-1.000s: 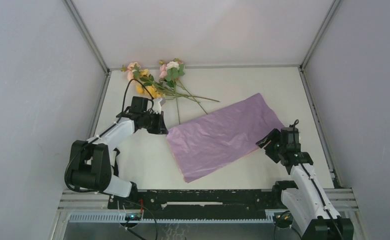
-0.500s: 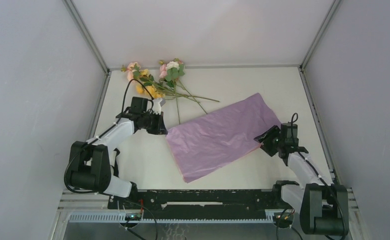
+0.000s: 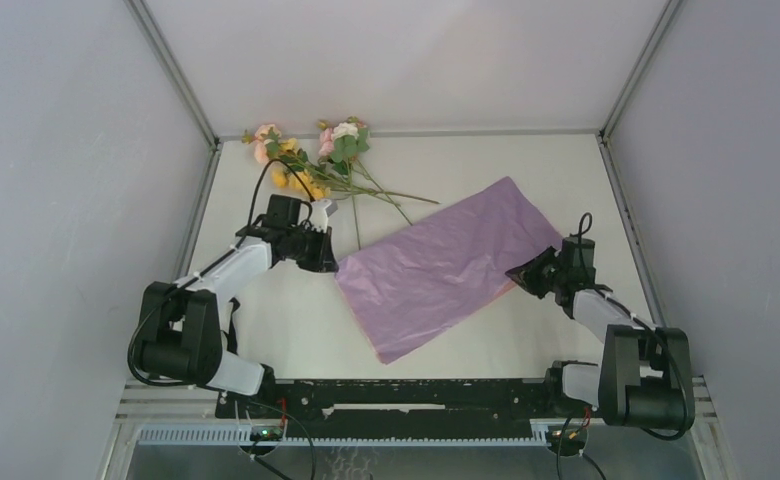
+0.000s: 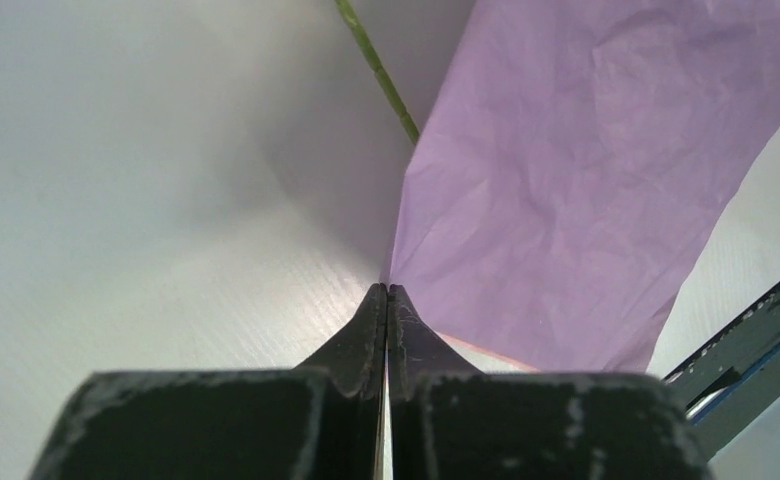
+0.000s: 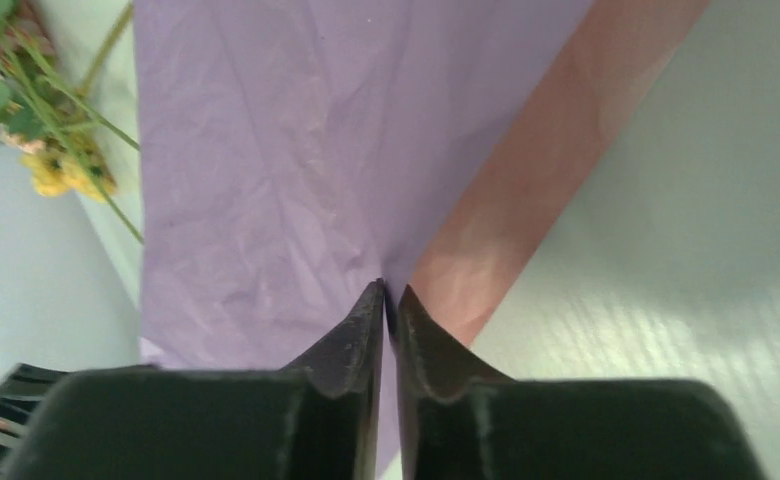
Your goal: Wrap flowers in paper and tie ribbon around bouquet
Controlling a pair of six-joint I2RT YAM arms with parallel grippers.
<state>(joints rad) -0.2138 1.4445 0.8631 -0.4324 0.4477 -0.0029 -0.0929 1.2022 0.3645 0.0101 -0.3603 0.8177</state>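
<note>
The lilac-purple paper (image 3: pixel 446 270) lies slantwise across the middle of the table. My left gripper (image 3: pixel 328 262) is shut on its left corner, and in the left wrist view the paper (image 4: pixel 566 180) rises straight from the closed tips of the left gripper (image 4: pixel 387 290). My right gripper (image 3: pixel 526 272) is at the sheet's right edge. In the right wrist view the right gripper (image 5: pixel 390 292) has its jaws pinched on the paper (image 5: pixel 266 150). The flowers (image 3: pixel 306 160) lie loose at the back left, with one stem (image 4: pixel 376 70) running under the paper's edge. The ribbon is out of view.
A black rail (image 3: pixel 406 395) runs along the near edge between the arm bases. Grey walls and metal frame posts (image 3: pixel 171 70) enclose the table on three sides. A pinkish strip of the paper's underside (image 5: pixel 526 200) shows by the right jaws.
My right gripper reached forward to the paper's right edge and closed on it. The sheet's right end shifted slightly toward the back. The left gripper stayed shut on its corner.
</note>
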